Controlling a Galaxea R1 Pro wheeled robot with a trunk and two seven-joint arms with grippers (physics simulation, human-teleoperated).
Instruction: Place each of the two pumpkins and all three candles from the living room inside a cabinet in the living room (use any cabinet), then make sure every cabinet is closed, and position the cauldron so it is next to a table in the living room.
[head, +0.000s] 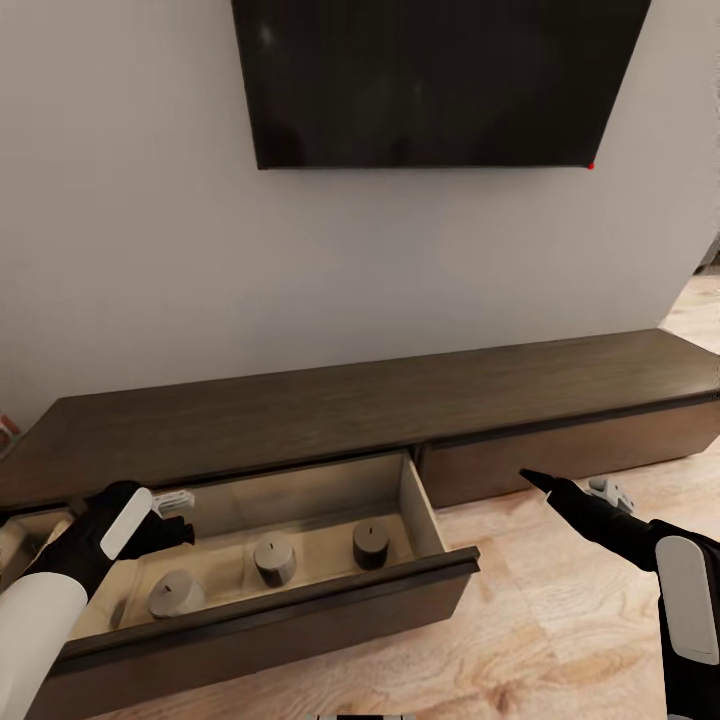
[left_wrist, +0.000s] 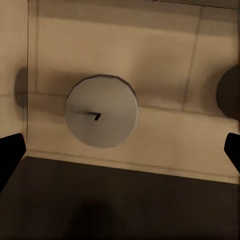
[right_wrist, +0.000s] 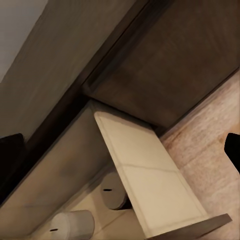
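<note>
Nearest the head camera, the left gripper (head: 165, 515) hangs over the left part of the open drawer (head: 270, 615), and the right gripper (head: 560, 487) reaches forward above the wood floor (head: 560, 610) to the drawer's right. In the left wrist view the two dark fingertips (left_wrist: 11, 152) stand wide apart at opposite edges, pinching nothing. In the right wrist view one fingertip (right_wrist: 234, 150) and a dark mass at the opposite edge also lie well apart, so this tool is spread and empty too.

The drawer belongs to the long, low, dark brown cabinet (head: 400, 400) set against the pale wall, below a black wall-mounted screen (head: 440, 80). It is pulled out toward the camera and shows a pale wood interior. Three candles stand upright in a row on its floor: a left candle (head: 176, 592), a middle candle (head: 273, 556) and a right candle (head: 370, 543), each apart from its neighbours. The left wrist camera looks straight down on one candle's pale top and dark wick. The neighbouring drawer front (head: 570, 450) to the right sits flush and closed.

No writing or labels can be read on any surface.
</note>
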